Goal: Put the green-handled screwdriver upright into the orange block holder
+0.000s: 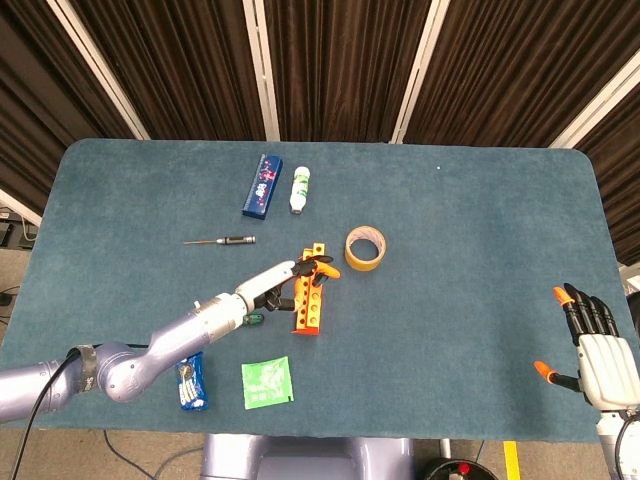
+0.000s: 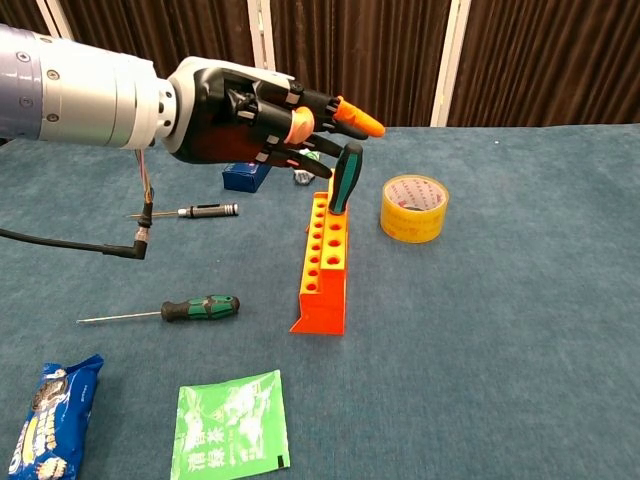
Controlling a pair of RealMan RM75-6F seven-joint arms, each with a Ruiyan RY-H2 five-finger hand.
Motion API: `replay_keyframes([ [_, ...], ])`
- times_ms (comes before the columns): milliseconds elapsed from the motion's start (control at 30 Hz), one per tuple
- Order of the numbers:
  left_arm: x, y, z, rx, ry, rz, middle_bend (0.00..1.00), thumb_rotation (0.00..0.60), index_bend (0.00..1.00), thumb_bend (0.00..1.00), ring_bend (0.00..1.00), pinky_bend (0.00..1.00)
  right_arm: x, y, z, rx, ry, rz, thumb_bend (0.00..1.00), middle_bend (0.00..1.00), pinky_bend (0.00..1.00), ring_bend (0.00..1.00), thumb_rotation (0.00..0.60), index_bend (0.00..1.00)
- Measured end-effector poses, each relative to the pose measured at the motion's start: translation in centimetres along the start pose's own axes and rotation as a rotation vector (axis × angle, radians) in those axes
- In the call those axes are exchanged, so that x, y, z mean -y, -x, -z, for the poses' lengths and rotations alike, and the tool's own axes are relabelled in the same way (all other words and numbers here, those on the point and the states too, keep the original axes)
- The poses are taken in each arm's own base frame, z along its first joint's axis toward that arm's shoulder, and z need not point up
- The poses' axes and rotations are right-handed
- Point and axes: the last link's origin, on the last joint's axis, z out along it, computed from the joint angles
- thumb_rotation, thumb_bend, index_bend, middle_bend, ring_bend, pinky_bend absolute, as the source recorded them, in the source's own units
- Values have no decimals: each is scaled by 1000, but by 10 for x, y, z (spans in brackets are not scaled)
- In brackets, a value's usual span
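A dark green-and-black screwdriver handle (image 2: 345, 178) stands in the far end of the orange block holder (image 2: 322, 270), leaning a little to the right. My left hand (image 2: 255, 110) hovers just left of it with its fingers stretched out and apart, their orange tips beside the handle's top; whether they touch it I cannot tell. In the head view the left hand (image 1: 275, 285) overlaps the holder (image 1: 309, 300). A second green-handled screwdriver (image 2: 200, 307) lies flat on the cloth left of the holder. My right hand (image 1: 600, 350) hovers empty at the table's right front corner, fingers spread.
A yellow tape roll (image 2: 414, 208) sits right of the holder. A thin black screwdriver (image 2: 190, 211), a blue box (image 1: 262, 186) and a white bottle (image 1: 299, 189) lie further back. A cookie pack (image 2: 50, 415) and a green sachet (image 2: 230, 425) lie near the front edge.
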Motion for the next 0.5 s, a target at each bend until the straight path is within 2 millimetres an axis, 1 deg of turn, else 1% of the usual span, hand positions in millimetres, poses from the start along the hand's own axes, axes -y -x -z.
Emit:
replay_keyframes([
  [267, -2, 1, 3, 3, 8, 3, 0, 600, 206, 1000, 0, 64, 0, 0, 0, 0, -2, -1, 64, 0, 0, 0, 600, 0],
  [500, -8, -5, 8, -28, 36, 21, 0, 600, 210, 1000, 0, 61, 0, 0, 0, -1, -3, 2, 64, 0, 0, 0, 600, 0],
])
